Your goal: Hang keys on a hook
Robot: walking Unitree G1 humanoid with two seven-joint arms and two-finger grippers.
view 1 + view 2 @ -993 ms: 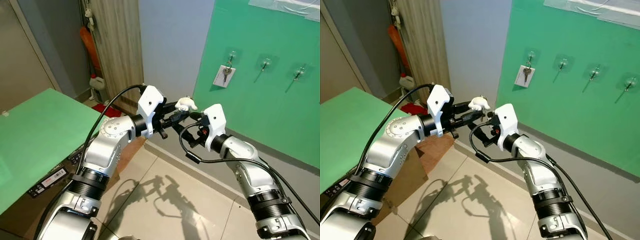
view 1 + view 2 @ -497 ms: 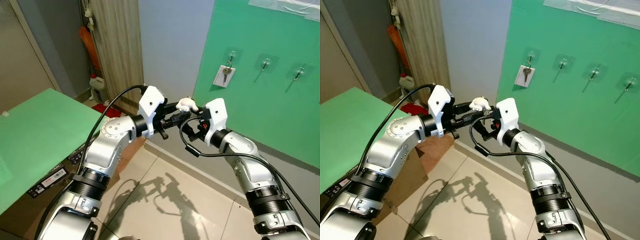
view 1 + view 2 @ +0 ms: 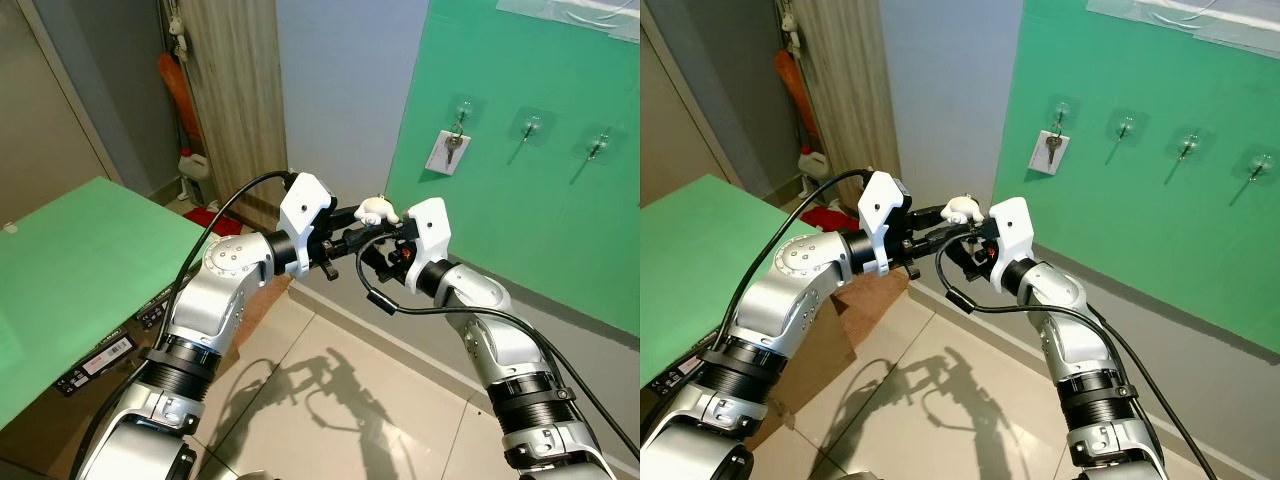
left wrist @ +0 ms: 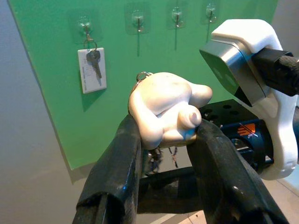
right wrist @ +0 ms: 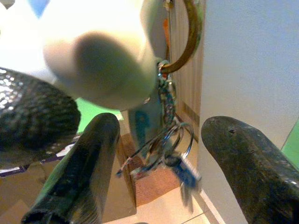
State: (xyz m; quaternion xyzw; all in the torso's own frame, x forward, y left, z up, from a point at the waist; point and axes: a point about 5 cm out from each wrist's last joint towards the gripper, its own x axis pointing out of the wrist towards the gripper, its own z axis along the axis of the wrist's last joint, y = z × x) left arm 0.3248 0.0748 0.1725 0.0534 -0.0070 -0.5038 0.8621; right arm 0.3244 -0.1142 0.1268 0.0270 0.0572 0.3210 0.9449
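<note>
— While I am holding both arms up in front of the chest, what are you seeing at the left gripper (image 4: 163,140)?

— It is closing its two black fingers (image 4: 117,172) on the white figure (image 4: 163,109) of the keys (image 5: 163,140). The figure is sitting between the finger ends, pressed from both sides. A metal ring (image 5: 187,42) is coming out of the figure, and the bunch of keys is hanging under it, a little blurred.

— And the right gripper (image 5: 159,163)?

— I am seeing its fingers (image 5: 84,172) standing wide apart, one on each side of the hanging bunch. They are not touching the keys as far as I can tell. From the head camera, the right gripper (image 3: 385,255) is meeting the left gripper (image 3: 350,238) almost tip to tip, just below the white figure (image 3: 376,210).

— How is the room around us looking?

— The green board (image 3: 540,200) is standing ahead and to the right, well apart from both grippers. Three clear hooks are showing in the left eye view: the first hook (image 3: 461,108) is already carrying a key with a white tag (image 3: 447,152), the second hook (image 3: 531,126) and the third hook (image 3: 600,142) are looking free. The green table (image 3: 70,280) is lying to the left, its edge near the left elbow. The tiled floor (image 3: 350,400) below the arms is lying open.
</note>
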